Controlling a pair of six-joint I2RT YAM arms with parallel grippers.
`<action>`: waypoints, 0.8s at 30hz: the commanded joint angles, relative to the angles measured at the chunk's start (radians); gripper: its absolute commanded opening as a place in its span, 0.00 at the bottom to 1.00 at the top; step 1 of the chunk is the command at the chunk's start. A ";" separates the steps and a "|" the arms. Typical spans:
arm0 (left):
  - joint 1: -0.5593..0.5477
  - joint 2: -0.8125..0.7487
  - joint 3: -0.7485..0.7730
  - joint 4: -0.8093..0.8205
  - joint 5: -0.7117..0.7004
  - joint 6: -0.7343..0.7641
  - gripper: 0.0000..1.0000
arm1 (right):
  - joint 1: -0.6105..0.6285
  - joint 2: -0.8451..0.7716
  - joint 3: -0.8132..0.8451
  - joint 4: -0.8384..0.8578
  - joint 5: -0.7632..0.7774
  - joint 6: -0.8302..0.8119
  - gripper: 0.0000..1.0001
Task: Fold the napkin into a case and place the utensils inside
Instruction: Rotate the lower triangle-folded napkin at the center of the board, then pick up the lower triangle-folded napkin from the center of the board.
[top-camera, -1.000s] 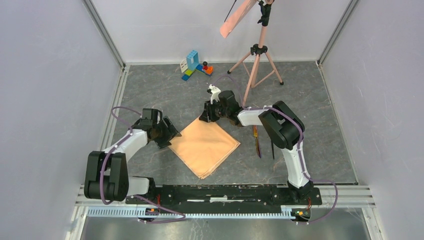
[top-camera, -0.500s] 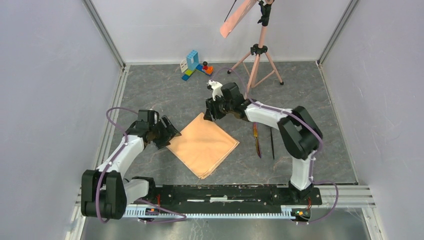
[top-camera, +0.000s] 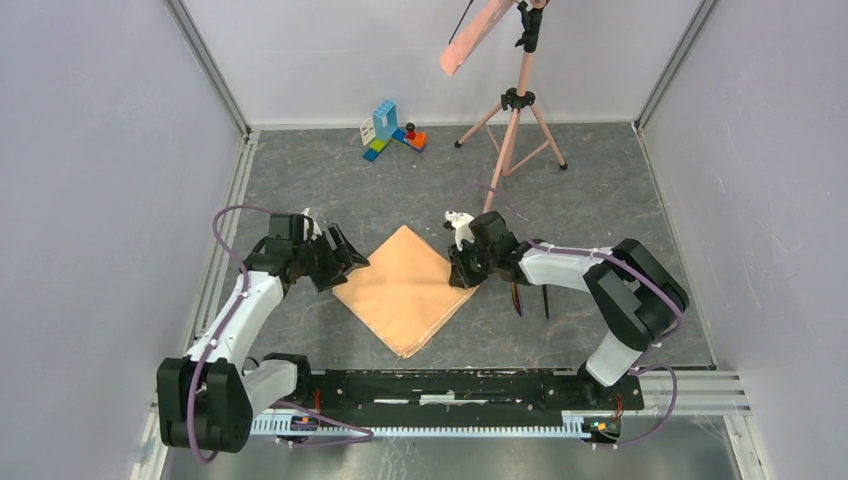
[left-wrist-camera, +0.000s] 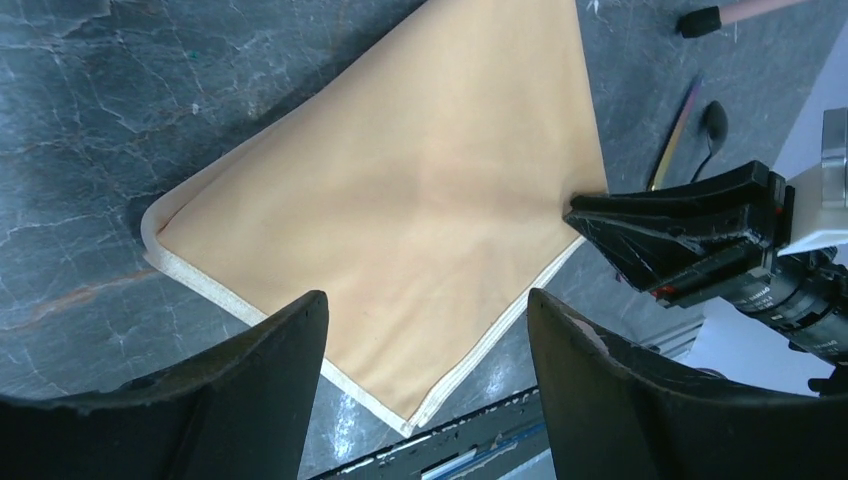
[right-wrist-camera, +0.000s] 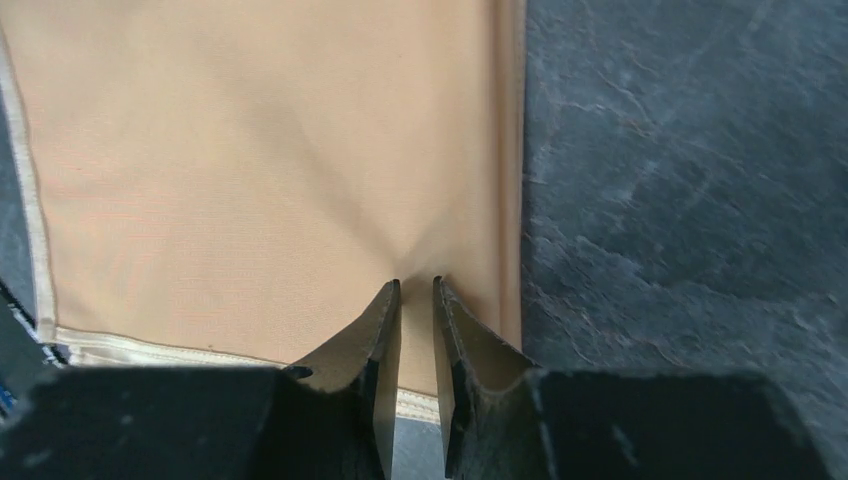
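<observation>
Looking down from the top camera, I had the napkin (top-camera: 405, 290) lying flat on the surface (top-camera: 560, 190) between the two arms. It was a layered square turned corner-on, so one diagonal ran straight from arm to arm.

The right end effector (top-camera: 462, 272) sat at the napkin's right-hand corner. On its wrist camera the fingers (right-wrist-camera: 385, 330) were drawn narrow, with a small pucker of cloth fanning out from the tips. I took that as a press on the napkin just inside its edge. From that spot, all of the cloth lay to the left.

The left end effector (top-camera: 340, 265) was beside the opposite, left-hand corner. Its fingers were spread wide and held nothing, and they were raised off the cloth.

The utensils (top-camera: 517, 297) lay on the surface just right of the napkin, partly under the right forearm. Their long axes ran near to far, roughly parallel to each other and clear of the cloth.

I judged the folding only part done, with no narrow case yet. The coming fold would turn on the near-to-far diagonal: carrying the right corner leftward means crossing toward the left arm. The right arm was plainly the nearer one to the utensils.
</observation>
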 joint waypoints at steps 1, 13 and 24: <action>0.001 -0.052 0.056 -0.040 0.057 0.051 0.80 | -0.004 -0.052 -0.050 -0.001 0.204 -0.080 0.24; 0.001 -0.160 0.183 -0.178 -0.098 0.110 0.80 | 0.182 -0.136 0.175 -0.328 0.518 -0.184 0.65; 0.003 -0.369 0.202 -0.216 -0.399 0.065 0.83 | 0.463 0.019 0.387 -0.635 0.273 -0.125 0.87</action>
